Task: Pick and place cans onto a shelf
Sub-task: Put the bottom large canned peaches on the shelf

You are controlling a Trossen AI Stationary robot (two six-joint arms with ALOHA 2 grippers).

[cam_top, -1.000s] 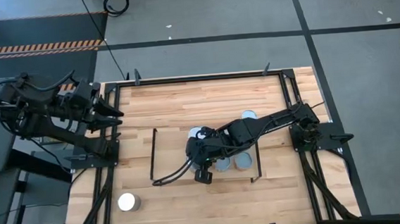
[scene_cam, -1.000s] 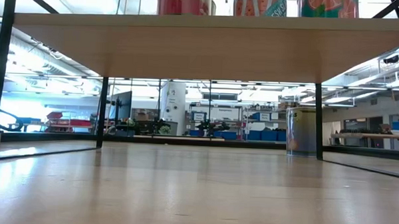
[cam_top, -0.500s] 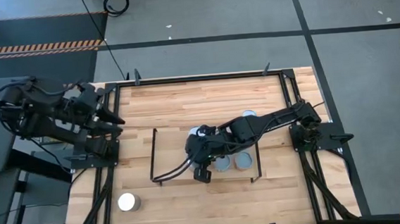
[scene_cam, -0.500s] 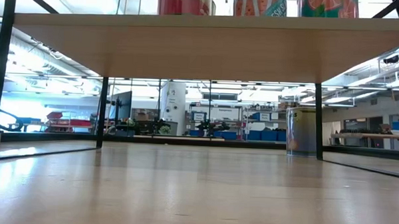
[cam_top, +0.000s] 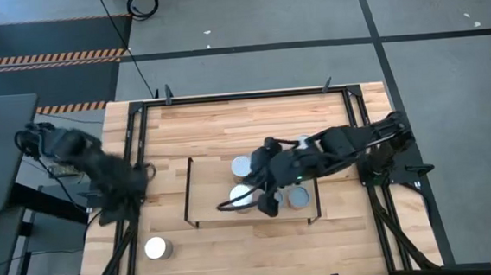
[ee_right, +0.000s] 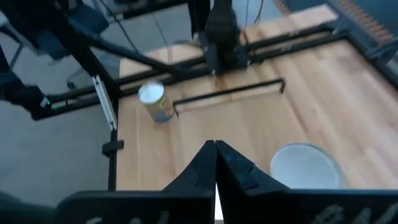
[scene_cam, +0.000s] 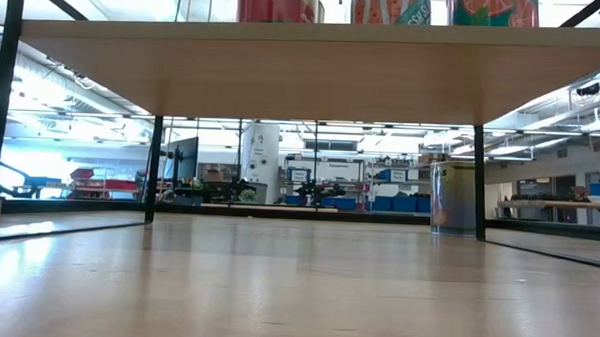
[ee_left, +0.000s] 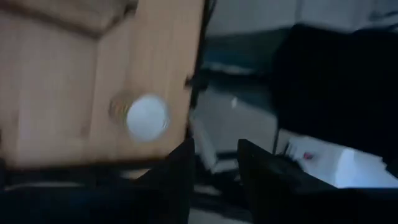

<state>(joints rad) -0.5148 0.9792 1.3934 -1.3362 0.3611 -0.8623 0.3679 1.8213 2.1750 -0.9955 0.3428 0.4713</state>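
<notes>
Several cans (cam_top: 272,201) with silvery lids stand on the light-wood shelf (cam_top: 210,192). In the low view they show above the shelf's underside (scene_cam: 314,59). Another can (cam_top: 305,140) stands on the table behind the shelf. A lone can (cam_top: 156,248) stands near the table's near left corner, and both wrist views show this can (ee_left: 147,117) (ee_right: 153,99). My right gripper (cam_top: 256,185) hangs shut above the shelf, empty (ee_right: 216,163). My left gripper (ee_left: 216,144) is open and empty over the table's left rail (cam_top: 120,198).
Black rails (cam_top: 242,94) frame the wooden tabletop. The shelf's thin black end frames (cam_top: 187,189) stand at its short ends. The left end of the shelf board and the middle of the table's near strip (cam_top: 236,251) are bare wood. The left arm's base (ee_right: 217,31) stands at the left edge.
My right gripper, still shut, has risen, uncovering a can on the shelf's near side. My left arm has swung down and toward the near edge along the left rail, turning as it went. No can has moved.
</notes>
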